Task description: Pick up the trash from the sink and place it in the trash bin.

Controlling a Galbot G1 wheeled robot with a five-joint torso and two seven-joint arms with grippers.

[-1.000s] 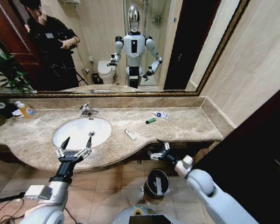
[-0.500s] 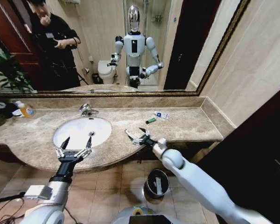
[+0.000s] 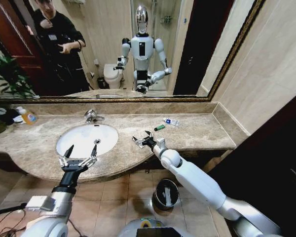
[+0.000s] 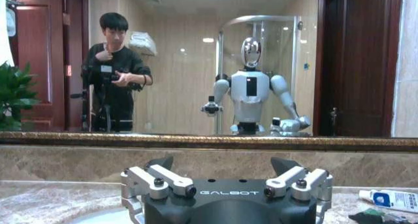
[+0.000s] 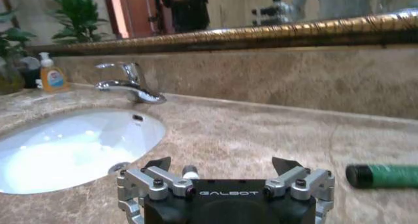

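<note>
- Right gripper (image 3: 142, 138), fingers spread, over the slim white packet (image 3: 136, 141) on the counter right of the sink (image 3: 86, 139); packet's long axis cannot be told.
- Green piece (image 3: 159, 127) lies farther back, its long axis slanting toward the white tube (image 3: 170, 122).
- Left gripper (image 3: 80, 154) spread, at the sink's front rim.

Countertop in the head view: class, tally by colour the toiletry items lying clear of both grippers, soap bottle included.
Green: 1, the green piece
White with blue print: 1, the tube
Orange: 1, the bottle
Total: 3
</note>
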